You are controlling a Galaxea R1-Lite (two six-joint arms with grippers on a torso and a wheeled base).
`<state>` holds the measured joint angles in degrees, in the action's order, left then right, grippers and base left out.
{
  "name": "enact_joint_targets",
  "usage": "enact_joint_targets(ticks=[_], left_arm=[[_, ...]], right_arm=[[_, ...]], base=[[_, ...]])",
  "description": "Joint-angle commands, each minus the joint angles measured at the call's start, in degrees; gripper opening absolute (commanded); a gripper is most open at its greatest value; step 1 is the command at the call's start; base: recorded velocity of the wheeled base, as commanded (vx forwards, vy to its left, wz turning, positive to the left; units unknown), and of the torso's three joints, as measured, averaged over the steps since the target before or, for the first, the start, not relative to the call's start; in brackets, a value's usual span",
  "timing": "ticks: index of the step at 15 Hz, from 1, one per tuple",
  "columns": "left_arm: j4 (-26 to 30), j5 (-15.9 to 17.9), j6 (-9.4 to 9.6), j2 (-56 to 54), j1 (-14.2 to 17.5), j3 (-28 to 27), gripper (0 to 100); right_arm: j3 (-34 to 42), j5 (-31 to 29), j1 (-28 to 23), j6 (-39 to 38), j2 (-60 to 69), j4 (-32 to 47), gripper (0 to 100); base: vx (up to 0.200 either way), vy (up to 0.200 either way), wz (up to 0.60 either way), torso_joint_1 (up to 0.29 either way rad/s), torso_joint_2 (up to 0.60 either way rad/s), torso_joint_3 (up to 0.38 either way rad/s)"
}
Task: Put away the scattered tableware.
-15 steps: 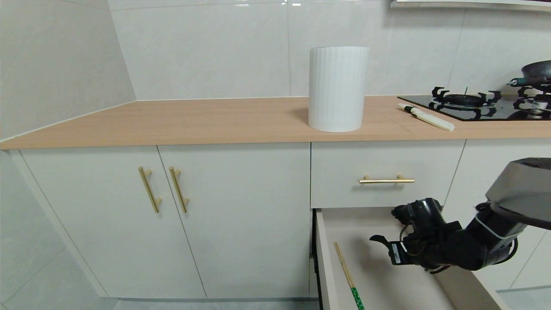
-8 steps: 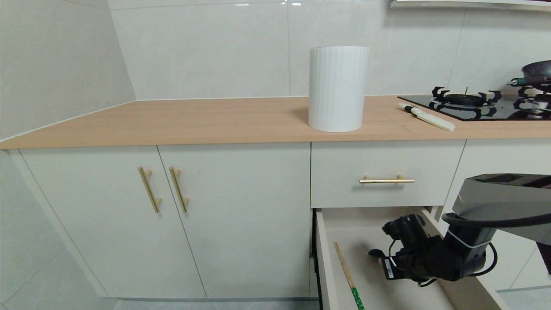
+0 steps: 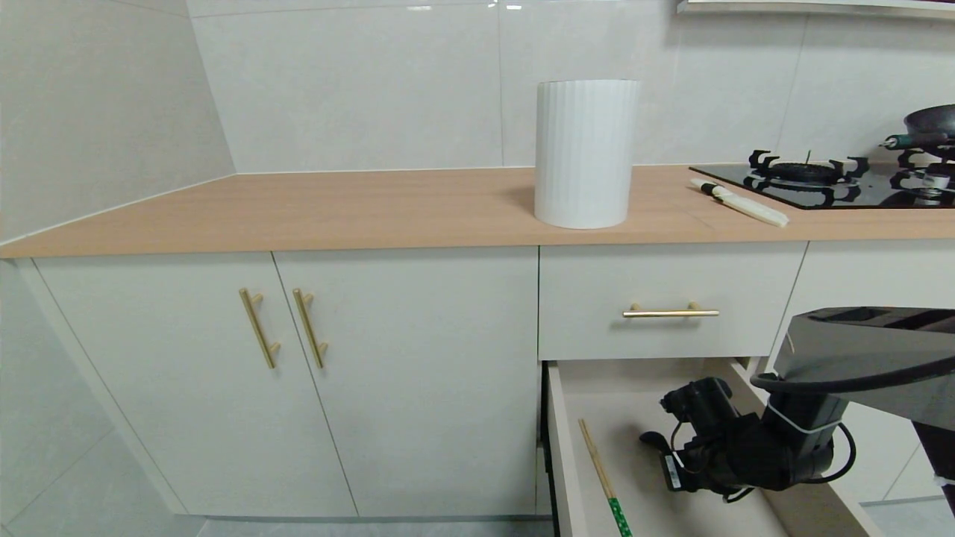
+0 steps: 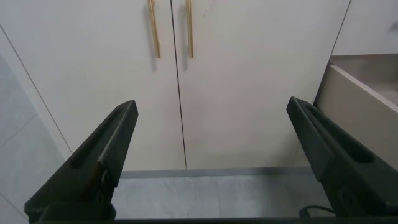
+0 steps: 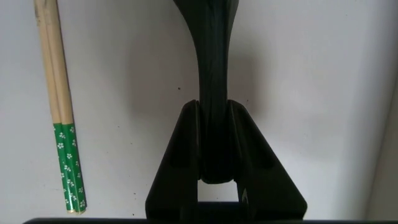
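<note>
My right gripper [image 3: 670, 456] is low inside the open drawer [image 3: 561, 447], shut on a black utensil [image 5: 210, 56] whose curved end [image 3: 647, 438] sticks out past the fingers just above the drawer floor. A pair of wooden chopsticks [image 3: 600, 477] with green patterned ends lies along the drawer's left side, beside the utensil [image 5: 59, 124]. On the counter near the stove lies a knife [image 3: 739, 201] with a white blade. My left gripper [image 4: 211, 162] hangs open and empty in front of the lower cabinet doors [image 4: 171, 93].
A tall white ribbed canister [image 3: 586, 153] stands on the wooden counter [image 3: 336, 209] above the drawers. A black gas stove [image 3: 821, 179] with a pan [image 3: 929, 123] is at the far right. The upper drawer [image 3: 671, 298] with a gold handle is closed.
My right arm has come down, carrying the black utensil deeper into the open drawer. The chopsticks and counter items have not moved.
</note>
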<state>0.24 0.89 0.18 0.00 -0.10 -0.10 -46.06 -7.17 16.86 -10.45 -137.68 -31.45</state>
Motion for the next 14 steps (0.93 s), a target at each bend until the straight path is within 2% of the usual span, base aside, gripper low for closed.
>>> enact_joint_targets(ticks=[1,4,5,12,14], left_arm=[[0.0,0.0,-0.01,0.0,0.0,0.0,100],[0.0,0.0,-0.01,0.0,0.0,0.0,100],[0.0,0.0,-0.01,0.0,0.0,0.0,100],[0.0,0.0,-0.01,0.0,0.0,0.0,100],[0.0,0.0,-0.01,0.0,0.0,0.0,100]], right_arm=[[0.0,0.0,0.0,0.0,-0.1,0.0,0],[0.0,0.0,0.0,0.1,-0.1,0.0,0],[0.0,0.0,0.0,0.1,-0.1,0.0,100],[0.3,-0.1,0.1,-0.1,0.0,-0.2,100],[0.4,-2.5,0.2,-1.8,3.3,0.6,100]], base=[[0.0,0.0,0.0,0.0,0.0,0.0],[0.0,0.0,0.0,0.0,0.0,0.0],[0.0,0.0,0.0,0.0,0.0,0.0],[0.0,0.0,0.0,0.0,0.0,0.0],[0.0,0.0,0.0,0.0,0.0,0.0]])
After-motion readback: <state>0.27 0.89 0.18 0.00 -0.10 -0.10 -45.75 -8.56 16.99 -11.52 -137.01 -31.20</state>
